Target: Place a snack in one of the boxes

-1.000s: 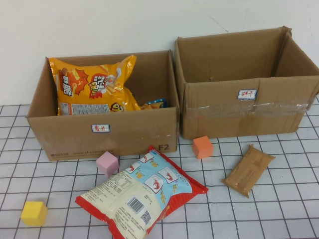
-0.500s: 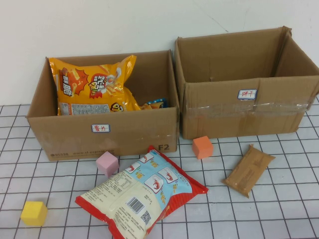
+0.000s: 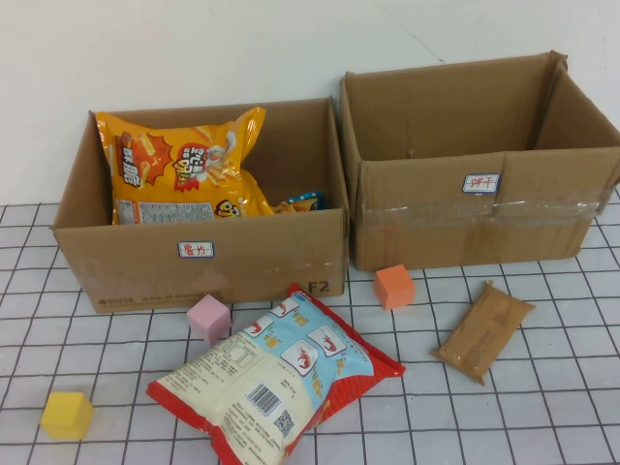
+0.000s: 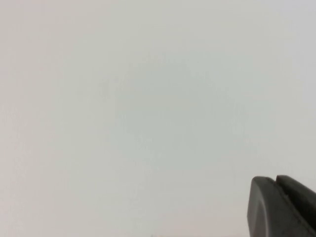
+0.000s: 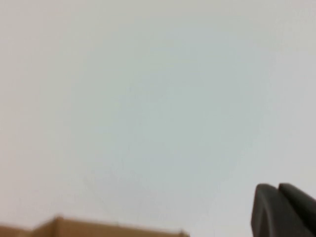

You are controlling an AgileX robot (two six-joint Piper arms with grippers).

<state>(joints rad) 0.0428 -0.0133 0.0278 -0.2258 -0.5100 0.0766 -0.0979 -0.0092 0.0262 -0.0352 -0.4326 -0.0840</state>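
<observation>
A large red, white and blue shrimp snack bag (image 3: 276, 383) lies flat on the gridded table in front of the left cardboard box (image 3: 199, 266). That box holds an orange chips bag (image 3: 184, 165). A brown wrapped snack bar (image 3: 482, 330) lies in front of the right cardboard box (image 3: 475, 218), whose visible inside is bare. Neither arm shows in the high view. My left gripper (image 4: 275, 185) faces a blank white wall, its dark fingers pressed together and empty. My right gripper (image 5: 278, 190) looks the same, with a cardboard edge (image 5: 98, 228) low in its view.
A pink cube (image 3: 208, 320) sits by the shrimp bag's far corner. An orange cube (image 3: 394, 287) stands in front of the right box's left end. A yellow cube (image 3: 66, 415) sits at the near left. A small blue packet (image 3: 302, 201) lies inside the left box.
</observation>
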